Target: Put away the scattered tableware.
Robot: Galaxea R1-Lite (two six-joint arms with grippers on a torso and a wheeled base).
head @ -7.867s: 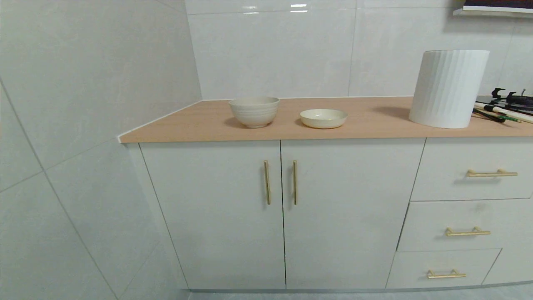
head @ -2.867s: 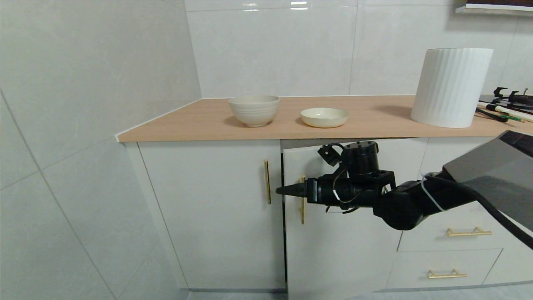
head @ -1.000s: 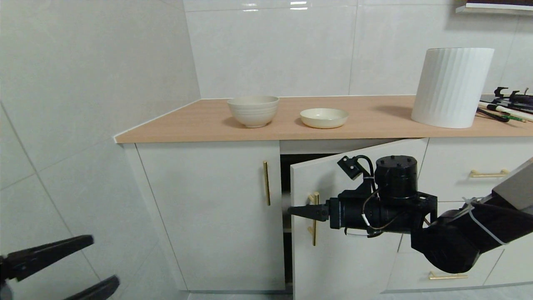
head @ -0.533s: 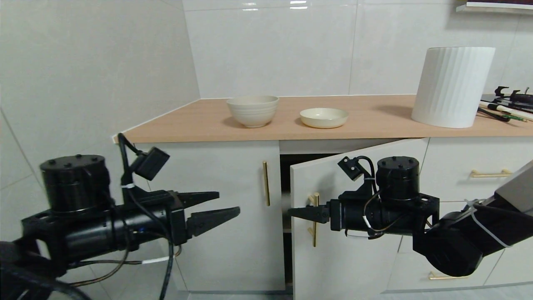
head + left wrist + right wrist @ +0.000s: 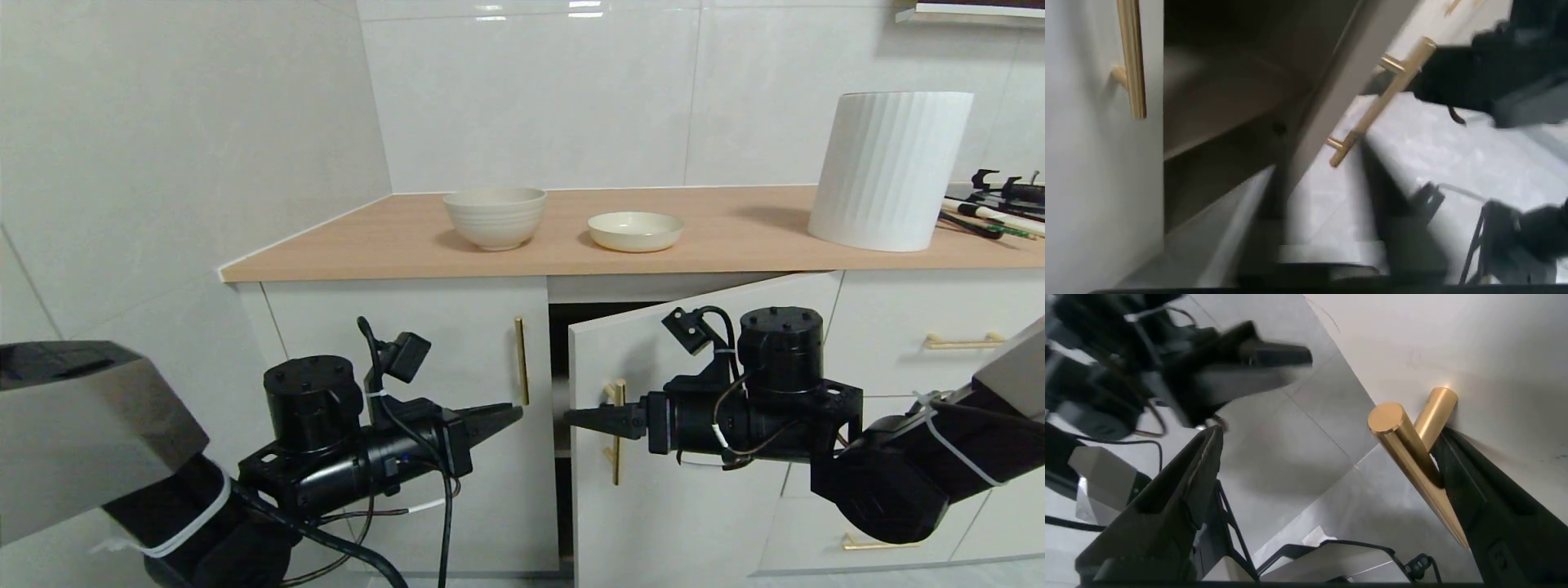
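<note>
A cream bowl [image 5: 495, 216] and a small cream plate [image 5: 635, 230] sit on the wooden counter [image 5: 392, 245]. Below them the right cabinet door [image 5: 694, 302] stands partly open, with a dark gap beside it. My right gripper [image 5: 575, 416] is at that door's gold handle [image 5: 615, 433]. In the right wrist view it [image 5: 1327, 441] is open, the handle [image 5: 1417, 453] lying between its fingers against one of them. My left gripper [image 5: 510, 412] is closing in front of the closed left door, pointing at the gap [image 5: 1319, 159]. Both hold nothing.
The left door's gold handle [image 5: 520, 359] is just above my left gripper. A tall white ribbed container [image 5: 890, 167] and several utensils [image 5: 992, 212] are at the counter's right end. Drawers [image 5: 955, 339] lie right of the open door. A tiled wall closes the left side.
My left arm has come up from the lower left and moved right toward the door gap, turning its gripper. The right gripper has stayed at the handle, with the door partly open.
</note>
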